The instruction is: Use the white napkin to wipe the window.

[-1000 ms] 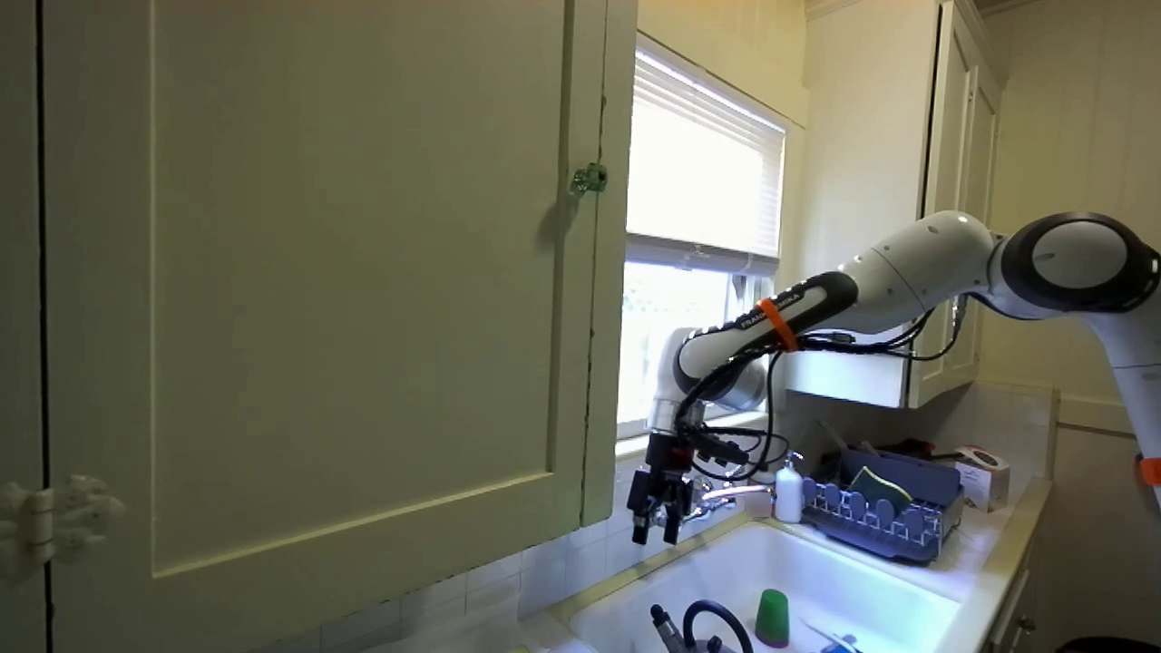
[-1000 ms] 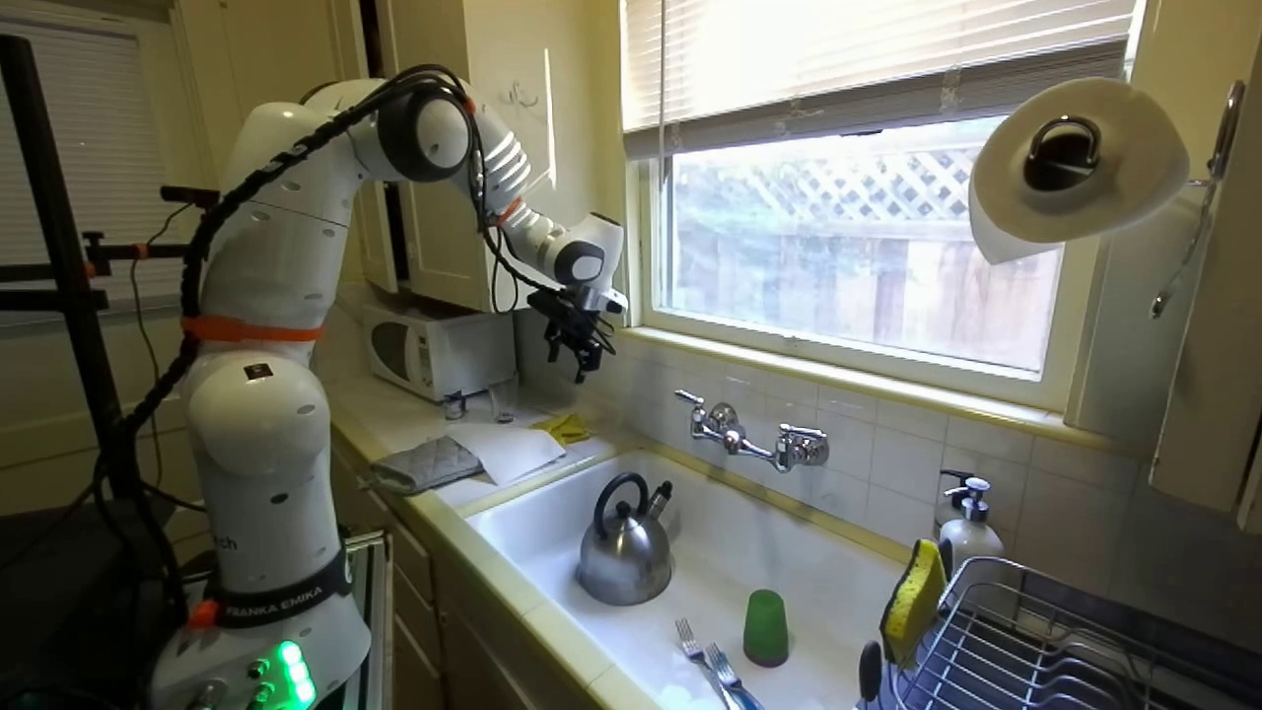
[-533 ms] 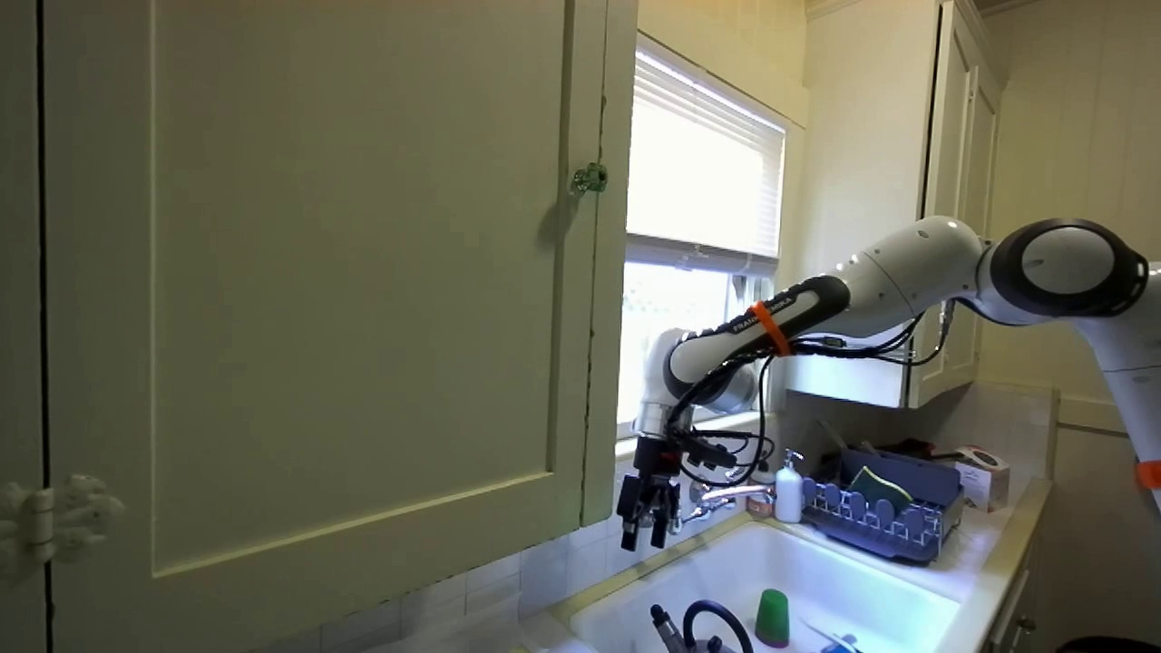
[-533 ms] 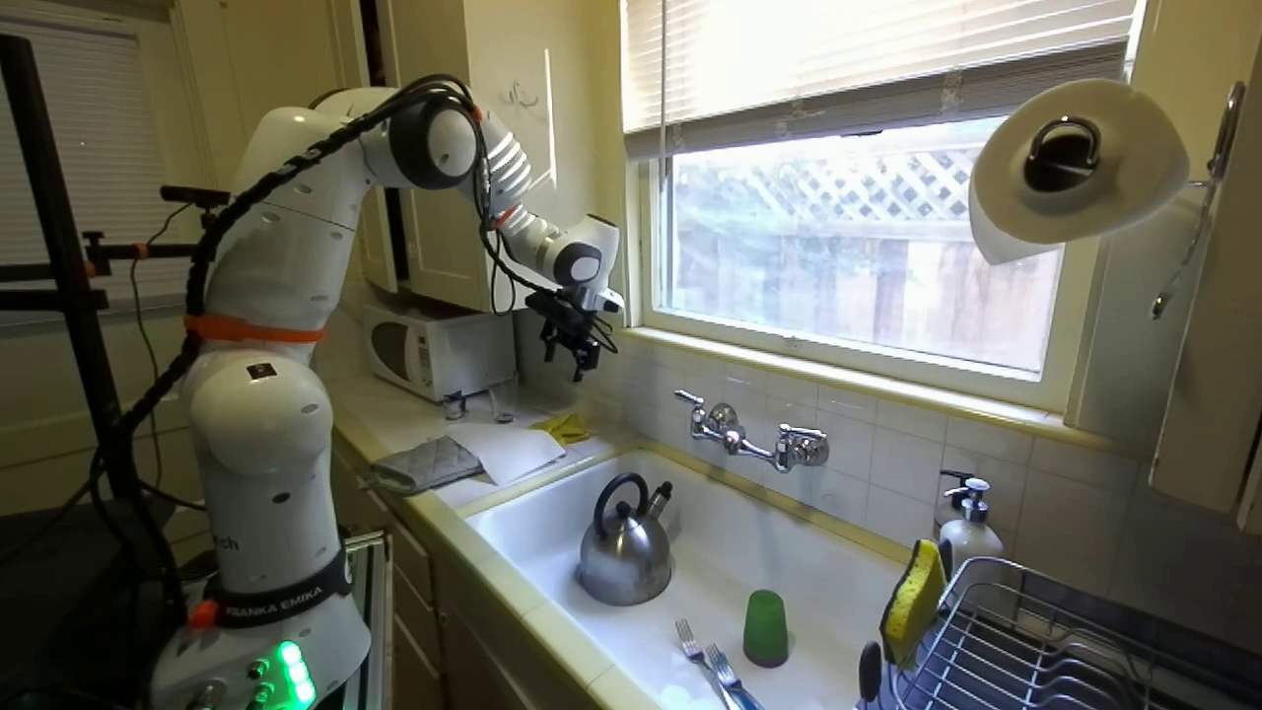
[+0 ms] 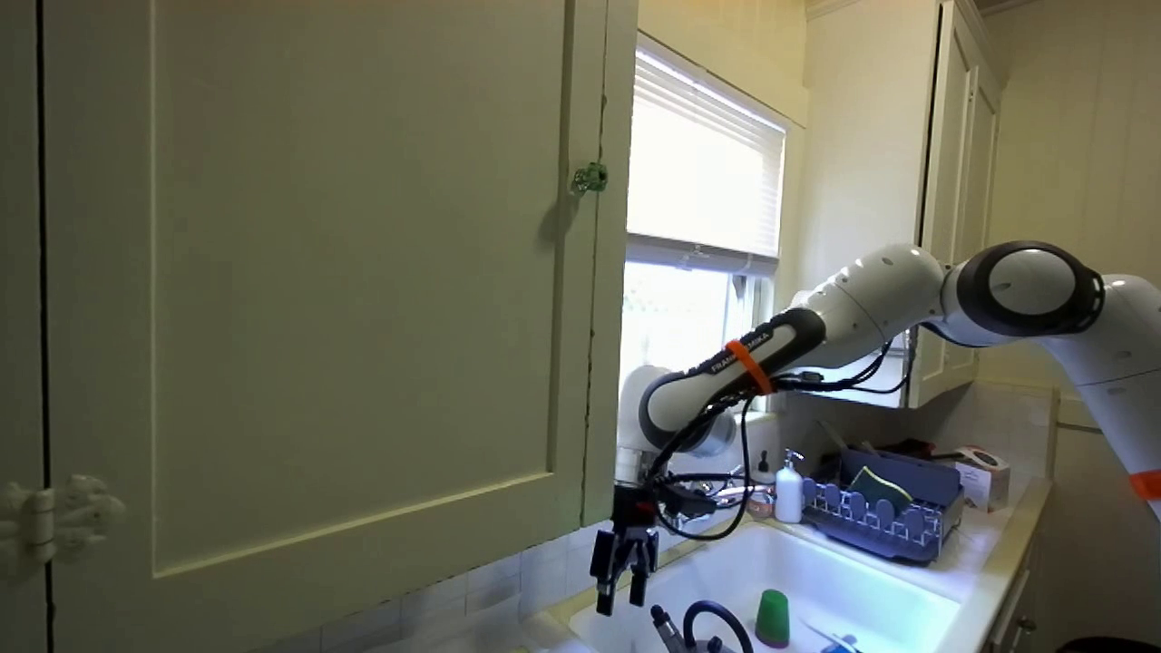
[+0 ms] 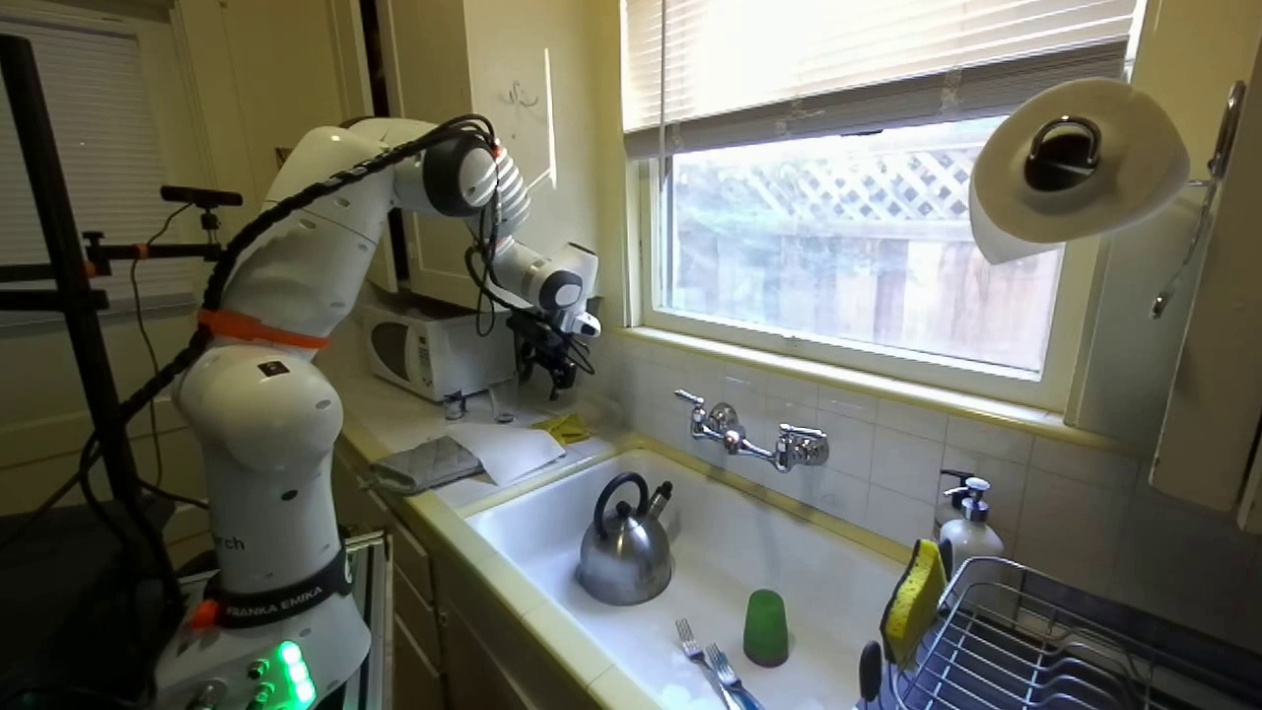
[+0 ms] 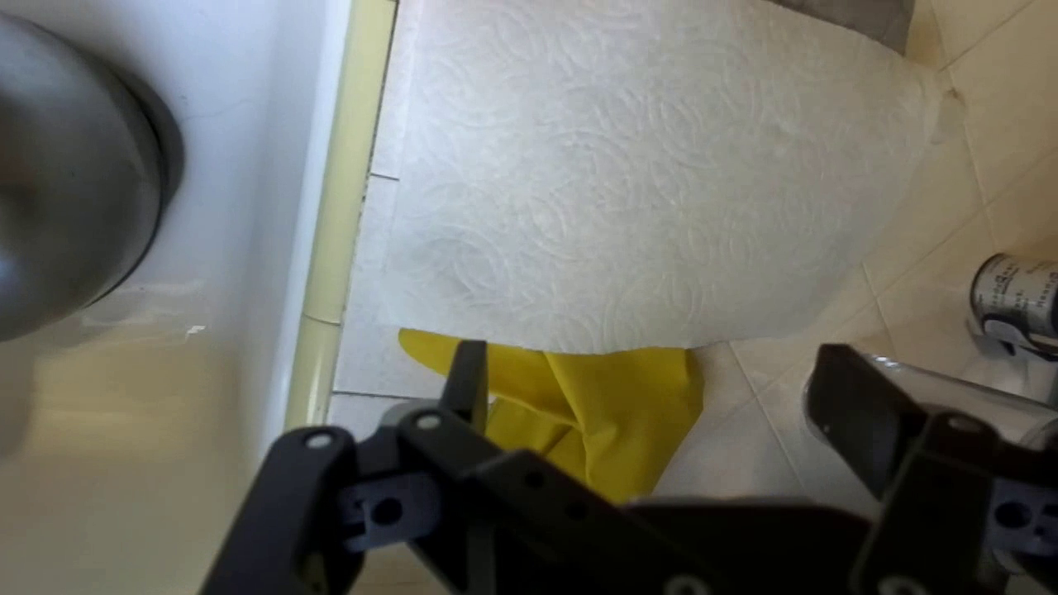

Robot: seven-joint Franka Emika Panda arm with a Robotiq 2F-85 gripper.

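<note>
Wrist view: claw (image 7: pixel 659 388) spread apart, empty; napkin (image 7: pixel 645 173) flat on counter (image 7: pixel 1017 124), against yellow cloth (image 7: pixel 620 405) at one edge; probably light, limp, easily torn; best pinched gently along that edge

wrist vw | napkin (image 7: pixel 645 173) cut by top edge | kettle (image 7: pixel 70 182) by L edge | yel. item (image 7: pixel 624 405) ptly behind fingers (image 7: pixel 469 380)
</note>
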